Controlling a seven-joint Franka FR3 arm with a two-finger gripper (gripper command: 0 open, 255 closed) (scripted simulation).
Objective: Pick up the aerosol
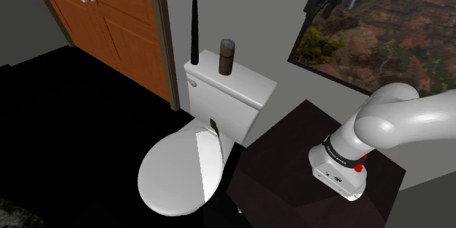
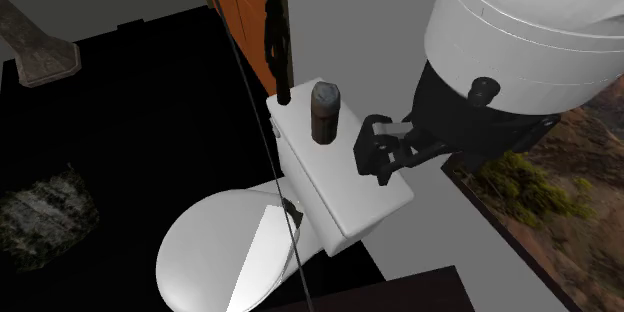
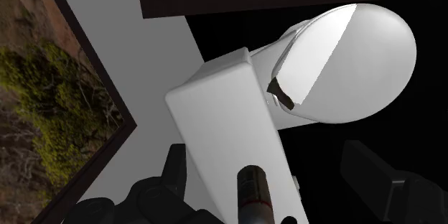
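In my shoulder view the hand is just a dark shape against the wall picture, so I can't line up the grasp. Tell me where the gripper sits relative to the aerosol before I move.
Observer: In the second exterior view the gripper is beside the aerosol can, on that view's right, apart from it.
Operator: Give me the state of the jaws.
Observer: The wrist view shows the jaws open, with the can between them and touching neither.
Operator: Report which way the hand points.
Observer: The wrist view looks along the gripper, across the white tank lid toward the closed toilet lid.
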